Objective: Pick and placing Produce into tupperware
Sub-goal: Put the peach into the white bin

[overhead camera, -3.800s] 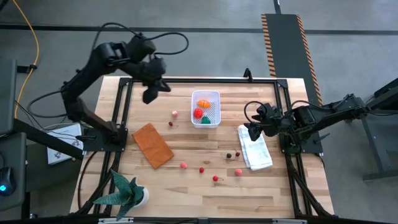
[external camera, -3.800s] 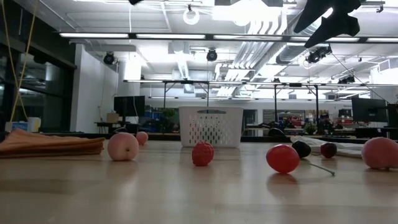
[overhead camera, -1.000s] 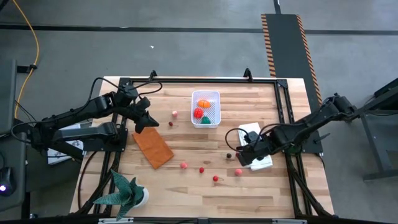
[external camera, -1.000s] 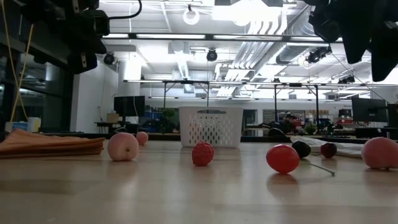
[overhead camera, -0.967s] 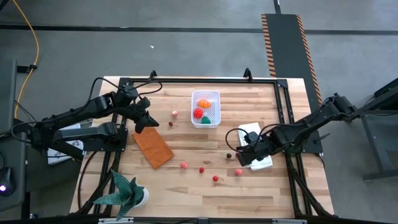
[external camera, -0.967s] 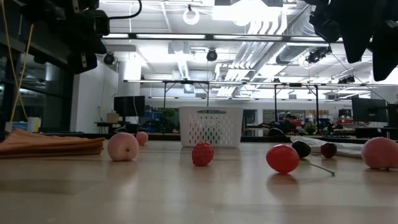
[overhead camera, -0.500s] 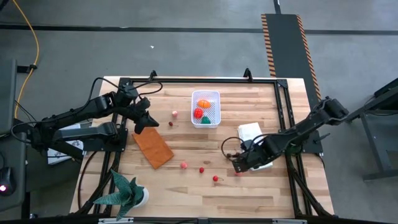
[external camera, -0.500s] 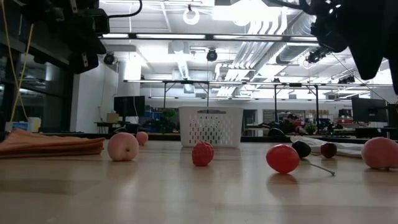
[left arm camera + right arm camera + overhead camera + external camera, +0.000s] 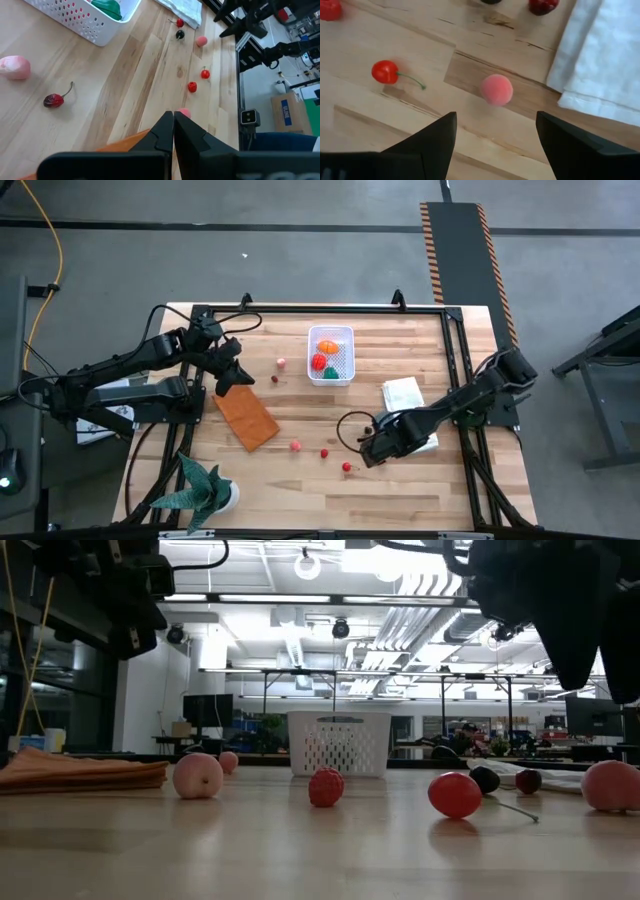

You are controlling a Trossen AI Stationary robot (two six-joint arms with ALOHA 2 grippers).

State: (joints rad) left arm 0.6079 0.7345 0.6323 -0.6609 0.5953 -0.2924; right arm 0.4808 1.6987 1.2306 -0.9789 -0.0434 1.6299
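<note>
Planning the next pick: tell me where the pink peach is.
In the right wrist view the pink peach lies on the bare wood between the right gripper's open fingers, beside the white cloth's edge, with a stemmed cherry nearby.

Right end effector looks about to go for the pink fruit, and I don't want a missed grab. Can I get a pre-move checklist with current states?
1. Right end effector open: ok.
2. Pink fruit lined up between its fingers: ok.
3. Fruit apart from the white cloth: ok.
4. Stemmed cherry outside the fingers' path: ok.
5. Height above the table: still above the fruit.
6. Tupperware has room, left end effector shut, off at the orange-brown rectangle: ok.
</note>
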